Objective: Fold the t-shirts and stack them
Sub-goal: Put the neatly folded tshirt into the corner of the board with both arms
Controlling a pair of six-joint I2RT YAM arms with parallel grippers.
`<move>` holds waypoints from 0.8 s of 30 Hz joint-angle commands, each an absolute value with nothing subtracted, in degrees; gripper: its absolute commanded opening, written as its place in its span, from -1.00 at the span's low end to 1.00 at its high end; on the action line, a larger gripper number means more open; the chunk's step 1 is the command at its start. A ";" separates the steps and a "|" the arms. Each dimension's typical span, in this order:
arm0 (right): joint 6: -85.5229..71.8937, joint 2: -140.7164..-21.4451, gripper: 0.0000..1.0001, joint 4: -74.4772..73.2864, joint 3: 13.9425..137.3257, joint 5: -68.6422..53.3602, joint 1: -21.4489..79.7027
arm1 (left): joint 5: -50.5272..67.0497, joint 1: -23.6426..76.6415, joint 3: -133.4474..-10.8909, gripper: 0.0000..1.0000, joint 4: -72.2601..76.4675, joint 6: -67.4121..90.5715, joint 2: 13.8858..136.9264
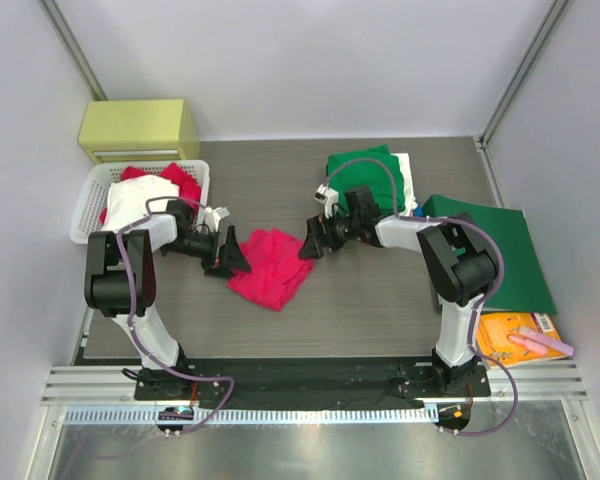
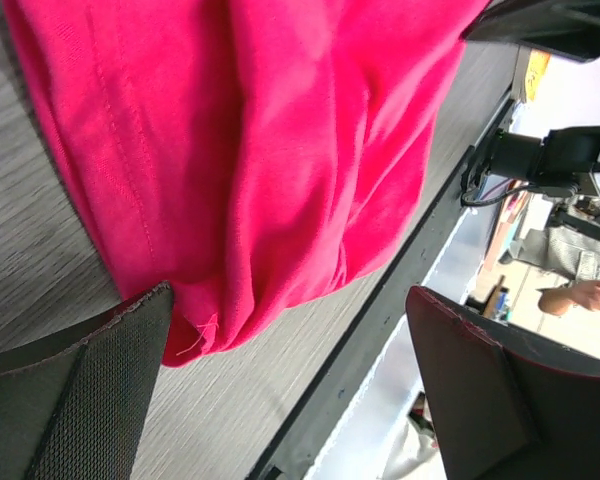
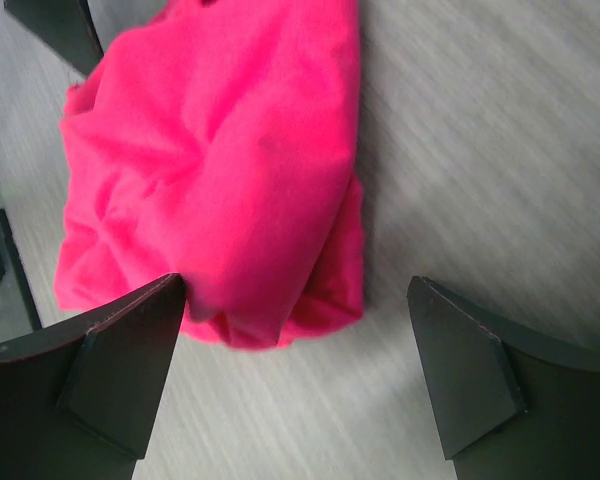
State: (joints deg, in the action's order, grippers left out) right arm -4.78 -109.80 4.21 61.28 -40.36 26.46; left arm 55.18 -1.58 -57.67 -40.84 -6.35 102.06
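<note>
Basket of red and white cloth; left pincer, right pincer wide beside pinkish-red t-shirt.

T-shirt between left fingers and right fingers

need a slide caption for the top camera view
Left pincer and right pincer, both open, flank a crumpled pinkish-red t-shirt.

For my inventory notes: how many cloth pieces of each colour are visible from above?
Pinkish-red: 2, red shirt on table, red cloth in basket
Green: 1, green shirt
White or pale: 2, white cloth in basket, pale cloth beside green shirt
Total: 5
</note>
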 commanded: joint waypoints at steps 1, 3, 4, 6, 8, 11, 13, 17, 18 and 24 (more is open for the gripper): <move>-6.15 -112.67 0.99 8.08 64.68 -40.17 26.45 | 53.55 -1.41 -58.80 0.99 -41.66 -4.93 102.04; -6.50 -113.11 0.99 8.61 65.04 -40.17 26.46 | 52.04 -1.32 -59.15 1.00 -41.57 -4.48 101.78; -6.50 -113.38 1.00 8.96 65.13 -40.34 26.54 | 50.99 -1.32 -59.32 0.99 -41.57 -3.79 101.69; -6.42 -113.64 0.99 9.05 65.13 -40.43 26.46 | 47.73 -1.14 -59.76 1.00 -41.75 -3.95 101.43; -6.42 -113.73 0.99 8.88 65.13 -40.78 26.46 | 46.50 -1.06 -60.20 1.00 -42.27 -4.30 101.07; -6.77 -114.26 0.99 8.52 65.21 -41.57 26.46 | 49.55 -0.62 -60.91 0.99 -43.41 -4.83 103.17; -6.24 -114.17 1.00 8.26 64.86 -41.84 26.72 | 50.88 -0.53 -61.87 1.00 -45.25 -5.97 105.28; -3.88 -111.89 0.99 6.07 63.55 -41.31 26.81 | 51.50 2.46 -61.88 1.00 -45.44 -7.12 103.55; -3.52 -110.84 0.99 5.46 63.02 -41.48 26.81 | 50.81 2.63 -61.53 1.00 -45.27 -6.86 102.93; -2.12 -109.95 0.46 2.03 63.10 -42.63 27.51 | 49.49 3.52 -62.49 0.61 -45.70 -6.24 105.29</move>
State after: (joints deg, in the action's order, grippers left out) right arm -4.49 -112.42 5.98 63.66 -41.98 26.79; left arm 50.24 3.31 -60.84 -44.21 -5.54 104.62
